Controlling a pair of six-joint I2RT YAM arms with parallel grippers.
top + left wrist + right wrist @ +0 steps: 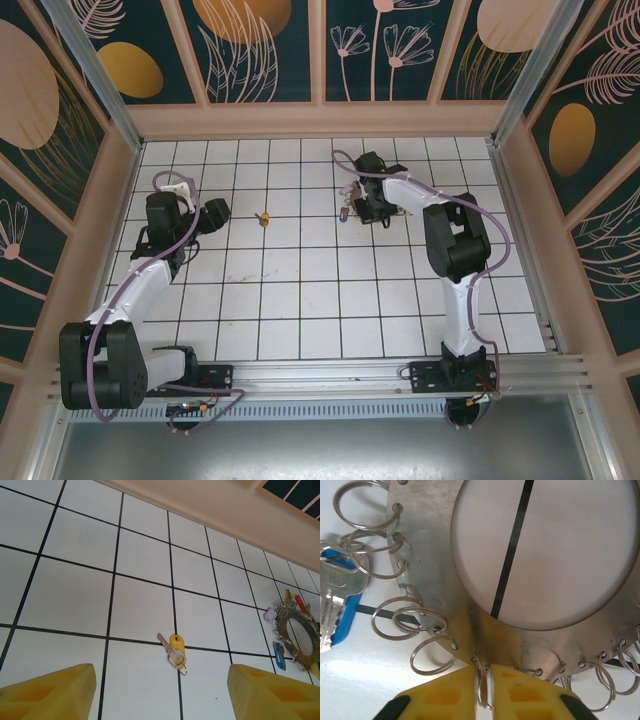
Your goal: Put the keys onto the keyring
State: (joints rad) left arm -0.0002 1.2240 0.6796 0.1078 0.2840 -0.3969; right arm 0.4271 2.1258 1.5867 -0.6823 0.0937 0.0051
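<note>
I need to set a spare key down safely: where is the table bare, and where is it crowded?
Bare: the wide tiled table middle between the yellow key and the arm bases. Crowded: around the keyring, ringed with keys and pinched by the right gripper; the open left gripper faces the yellow key.

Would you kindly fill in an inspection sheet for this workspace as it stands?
Surface: white tiled table with black grid lines.
Job's things: yellow key lies loose on the tiles. The keyring is a flat metal ring edged with small split rings, with a blue key at its edge.
Clutter: nothing seen.
Grippers: left gripper is open, pointing towards the yellow key. Right gripper is shut on one of the keyring's split rings.
Cables: purple cables loop along both arms.
Surroundings: leaf-patterned walls and a metal rail at the near edge.
</note>
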